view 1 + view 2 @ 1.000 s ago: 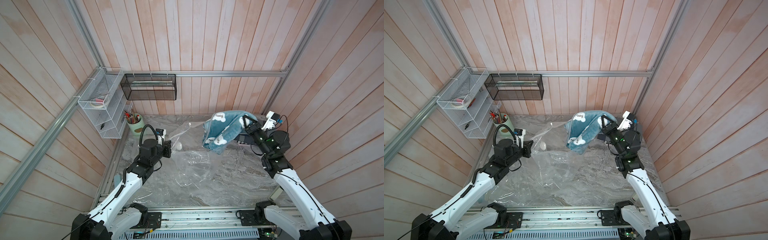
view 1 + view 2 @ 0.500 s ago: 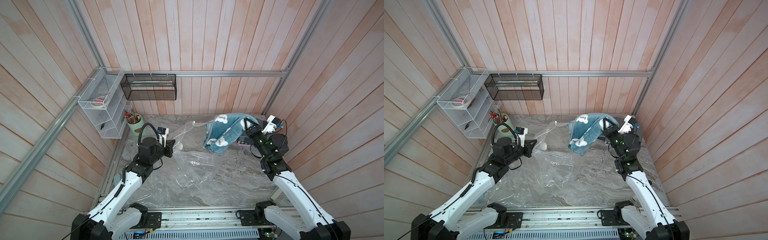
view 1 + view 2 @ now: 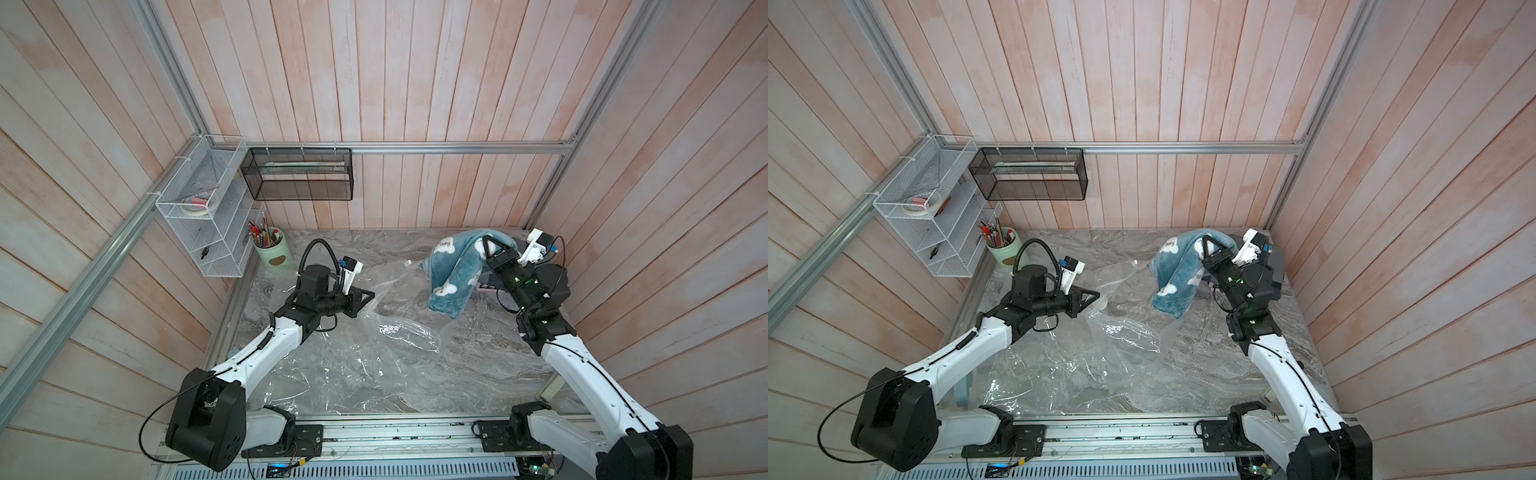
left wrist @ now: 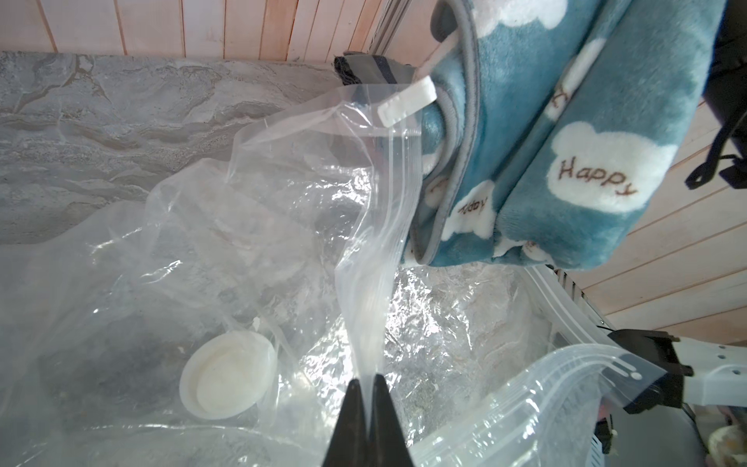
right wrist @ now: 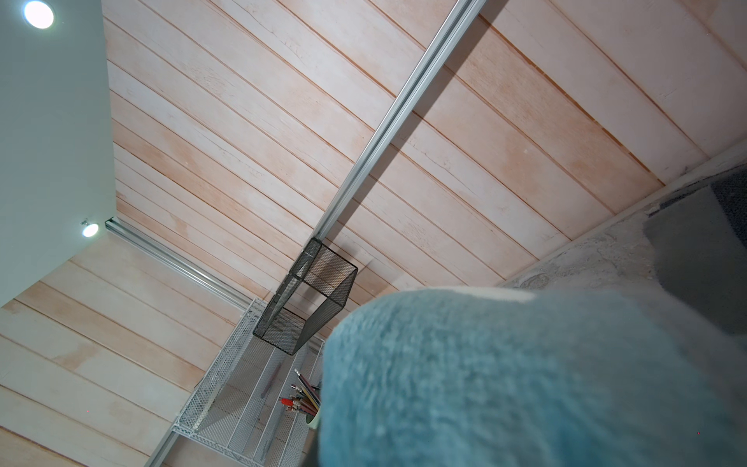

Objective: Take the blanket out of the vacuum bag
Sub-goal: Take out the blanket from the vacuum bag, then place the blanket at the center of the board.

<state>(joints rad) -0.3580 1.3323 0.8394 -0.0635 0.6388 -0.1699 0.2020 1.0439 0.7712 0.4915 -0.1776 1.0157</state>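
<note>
One blanket (image 3: pixel 453 272), blue fleece, likely soft and limp: hangs far right, apparently clear of the bag (image 3: pixel 399 340), pinched at its top fold by the right gripper (image 3: pixel 489 246); the left gripper (image 4: pixel 368 388) clamps the slippery bag's zip edge.

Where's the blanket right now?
In both top views the blanket hangs from the shut right gripper over the table's far right corner, beside the vacuum bag's zip slider.
</note>
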